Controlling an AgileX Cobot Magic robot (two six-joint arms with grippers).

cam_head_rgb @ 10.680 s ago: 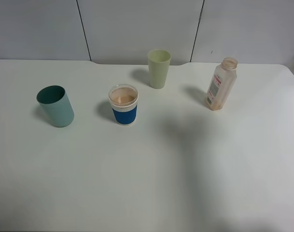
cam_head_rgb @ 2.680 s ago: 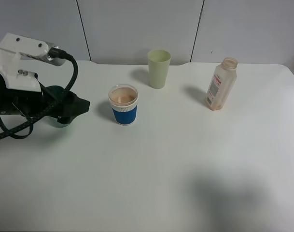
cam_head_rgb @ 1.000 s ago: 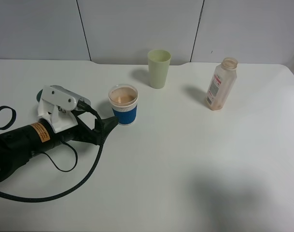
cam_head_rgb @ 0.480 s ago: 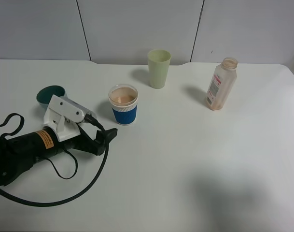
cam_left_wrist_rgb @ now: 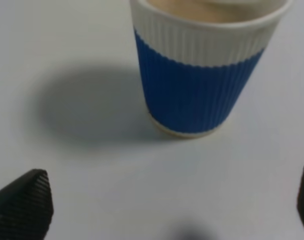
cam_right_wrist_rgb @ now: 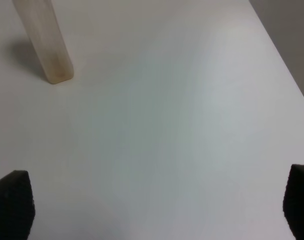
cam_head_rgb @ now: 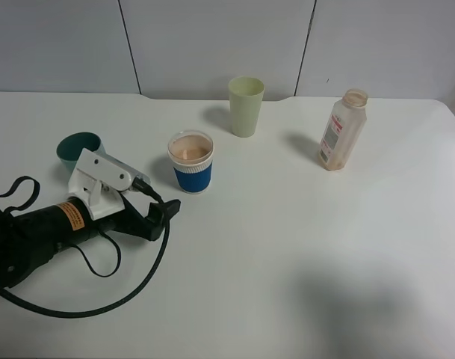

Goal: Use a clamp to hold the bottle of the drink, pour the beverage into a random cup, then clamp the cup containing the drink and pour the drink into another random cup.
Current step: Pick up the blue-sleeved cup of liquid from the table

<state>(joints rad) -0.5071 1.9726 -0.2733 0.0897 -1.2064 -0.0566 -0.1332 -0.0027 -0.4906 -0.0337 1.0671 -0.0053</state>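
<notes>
White counter [cam_head_rgb: 302,247] fills the view, backed by pale grey wall panels [cam_head_rgb: 212,45]. On its left side the left hand [cam_head_rgb: 169,208] sits low over the surface at the end of a thick black arm [cam_head_rgb: 29,243]. Its dark fingers are spread wide and hold nothing. The blue-banded cup [cam_head_rgb: 190,162] stands upright just beyond the hand, not touching it, with a strip of bare counter between. In the left wrist view the cup stands ahead of the gap between the two ribbed fingertips [cam_left_wrist_rgb: 24,202], somewhat off centre. Tan milky drink [cam_head_rgb: 190,149] reaches up near the cup's ribbed white collar.

The teal cup [cam_head_rgb: 76,144] stands behind the arm's white camera mount [cam_head_rgb: 98,179], which partly hides it. The pale green tumbler [cam_head_rgb: 246,106] stands upright at the back, well apart from the blue-banded cup. The bottle [cam_head_rgb: 342,130] stands upright far to the right, its neck uncapped.

The right hand [cam_right_wrist_rgb: 155,202] shows only in its wrist view. Its fingertips are spread to the corners and it is empty, with the bottle well ahead and off to one side.
</notes>
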